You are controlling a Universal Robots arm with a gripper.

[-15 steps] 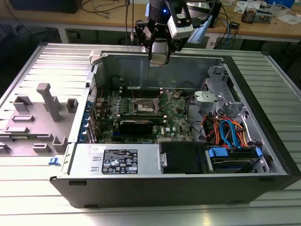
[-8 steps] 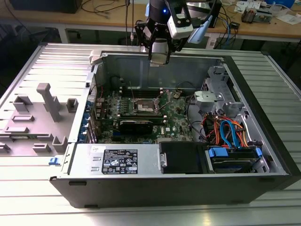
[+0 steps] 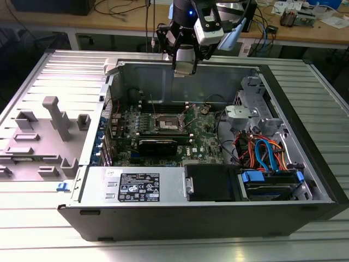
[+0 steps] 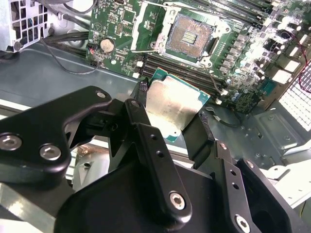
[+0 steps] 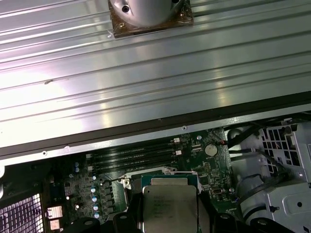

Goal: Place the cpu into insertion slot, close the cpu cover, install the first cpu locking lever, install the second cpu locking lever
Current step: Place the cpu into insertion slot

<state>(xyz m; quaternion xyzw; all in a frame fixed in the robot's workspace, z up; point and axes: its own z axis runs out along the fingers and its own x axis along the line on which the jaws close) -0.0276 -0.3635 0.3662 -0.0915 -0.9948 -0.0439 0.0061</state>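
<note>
The end effector (image 4: pixel 171 114) is gripping the cpu (image 4: pixel 177 97) by two opposite edges, its fingers (image 4: pixel 141 126) drawn in narrowly against the chip. It is hovering over the open case (image 3: pixel 218 82), holding the cpu well apart from the bare socket (image 4: pixel 189 34).

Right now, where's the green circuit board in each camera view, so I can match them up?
Exterior view: the green circuit board lies on the floor of the open computer case, mid-picture.
Second wrist view: the board lies beyond the chip held by the gripper.
First wrist view: the board lies behind the chip.
Shared landmark: the dark memory slots.
</note>
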